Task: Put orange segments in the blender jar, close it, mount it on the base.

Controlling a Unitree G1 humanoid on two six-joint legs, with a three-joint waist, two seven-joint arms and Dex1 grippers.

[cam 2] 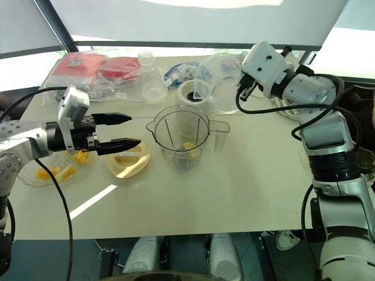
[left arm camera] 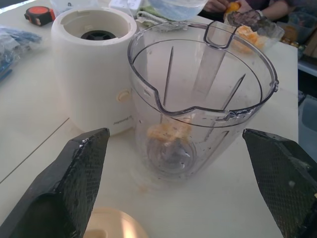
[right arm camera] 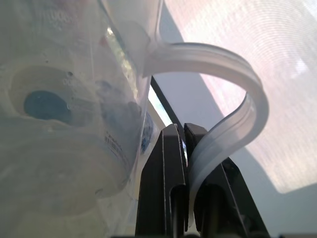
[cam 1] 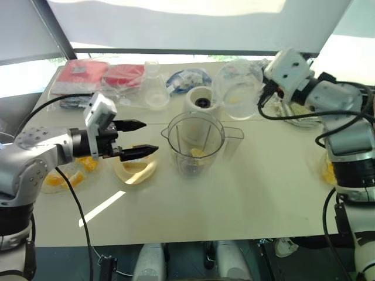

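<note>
Left eye view, from the left edge across: a shallow clear round dish (cam 1: 65, 178) of glossy orange-yellow orange segments (cam 1: 88, 163) sits at about nine o'clock on the white table (cam 1: 246, 199). Above it the left gripper (cam 1: 140, 138) hangs with its black fingers spread wide, holding nothing, pointing at the blender jar. Under its tips lies a pale yellow round lid (cam 1: 136, 171). At the table's centre stands the tall clear plastic blender jar (cam 1: 194, 142), uncovered, one orange piece at its bottom. The squat white base (cam 1: 202, 99) with its dark socket stands just behind it, at twelve o'clock. Toward two o'clock the right gripper (right arm camera: 184, 163) is clamped on the curved handle of a clear plastic pitcher (cam 1: 239, 89), tilted in the air.
</note>
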